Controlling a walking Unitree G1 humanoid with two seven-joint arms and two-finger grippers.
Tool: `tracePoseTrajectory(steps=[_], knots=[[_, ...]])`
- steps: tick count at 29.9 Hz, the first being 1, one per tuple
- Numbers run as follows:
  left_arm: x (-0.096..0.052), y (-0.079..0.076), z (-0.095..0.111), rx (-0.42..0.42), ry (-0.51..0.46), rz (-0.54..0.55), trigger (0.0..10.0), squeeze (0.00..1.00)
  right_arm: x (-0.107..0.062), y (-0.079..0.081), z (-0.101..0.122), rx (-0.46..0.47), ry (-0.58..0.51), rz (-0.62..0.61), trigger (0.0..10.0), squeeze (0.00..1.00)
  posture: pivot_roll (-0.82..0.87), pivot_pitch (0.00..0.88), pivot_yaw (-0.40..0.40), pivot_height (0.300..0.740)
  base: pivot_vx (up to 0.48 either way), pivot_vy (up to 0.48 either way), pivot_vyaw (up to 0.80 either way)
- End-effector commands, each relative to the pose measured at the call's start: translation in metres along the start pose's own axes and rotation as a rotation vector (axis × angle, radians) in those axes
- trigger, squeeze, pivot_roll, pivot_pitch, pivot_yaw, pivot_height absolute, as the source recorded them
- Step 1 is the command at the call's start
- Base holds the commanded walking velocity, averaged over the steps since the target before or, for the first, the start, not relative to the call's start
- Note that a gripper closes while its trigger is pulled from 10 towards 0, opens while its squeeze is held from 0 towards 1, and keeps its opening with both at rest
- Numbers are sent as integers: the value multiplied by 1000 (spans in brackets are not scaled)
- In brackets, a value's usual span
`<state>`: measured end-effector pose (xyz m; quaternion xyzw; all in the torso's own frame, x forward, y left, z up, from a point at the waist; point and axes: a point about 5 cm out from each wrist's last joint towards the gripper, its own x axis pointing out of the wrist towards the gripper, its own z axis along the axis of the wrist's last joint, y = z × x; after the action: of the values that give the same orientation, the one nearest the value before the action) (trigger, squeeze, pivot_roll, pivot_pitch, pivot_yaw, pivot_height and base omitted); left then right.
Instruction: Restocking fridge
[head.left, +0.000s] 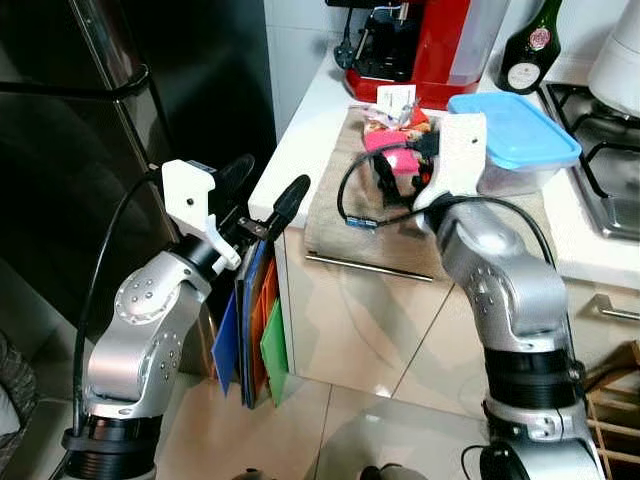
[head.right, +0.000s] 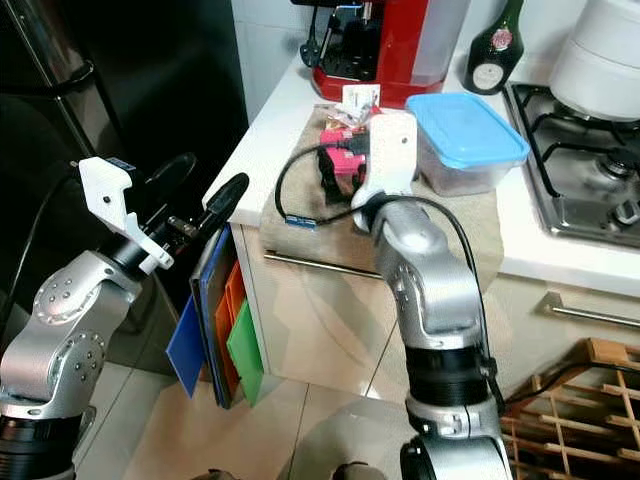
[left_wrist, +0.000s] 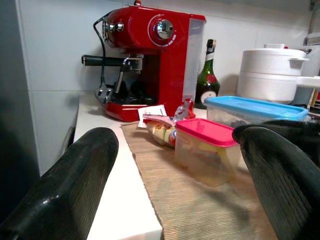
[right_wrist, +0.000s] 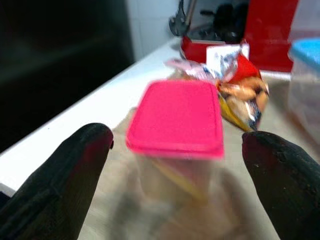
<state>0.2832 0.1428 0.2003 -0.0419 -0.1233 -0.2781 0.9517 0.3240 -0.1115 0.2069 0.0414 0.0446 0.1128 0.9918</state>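
The pink-lidded container (right_wrist: 175, 135) is being approached on the woven mat (head.left: 340, 215) by the right gripper (right_wrist: 175, 165), fingers spread wide — nothing held. Rigid, light, probably slippery plastic — best gripped across its sidewalls. The left gripper (head.left: 262, 195) is being held open near the counter edge (head.left: 275, 170).

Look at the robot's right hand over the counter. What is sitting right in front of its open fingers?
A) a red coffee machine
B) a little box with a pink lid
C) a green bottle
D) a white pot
B: the right gripper is open above the mat, and the little box with a pink lid sits just ahead, between its fingers; the bottle, pot and coffee machine stand farther back.
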Motion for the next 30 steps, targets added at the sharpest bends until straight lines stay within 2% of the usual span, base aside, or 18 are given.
tracePoseTrajectory(steps=[1,4,9,16,22,30], knots=[[3,0,6,7,-12,-5,10000,0,-3,-1,4,-1,-21,-10,10000,0,-53,52,27,740,0,439,0],[5,0,6,18,-16,-9,10000,0,-3,0,3,-11,-31,-14,10000,0,-57,52,30,740,0,439,0],[6,2,8,30,-28,2,10000,0,-6,5,8,-9,-91,21,10000,0,-55,51,30,740,0,0,0],[5,3,9,35,-28,6,10000,0,-11,8,-3,-13,-89,23,10000,0,-50,45,27,740,0,0,0],[6,2,8,38,-25,-1,10000,0,-7,3,-8,-20,-93,-35,10000,0,-47,40,27,740,0,0,0],[7,3,8,41,-26,-5,10000,0,1,5,-16,-18,-86,-28,10000,0,-41,21,30,740,0,0,0]])
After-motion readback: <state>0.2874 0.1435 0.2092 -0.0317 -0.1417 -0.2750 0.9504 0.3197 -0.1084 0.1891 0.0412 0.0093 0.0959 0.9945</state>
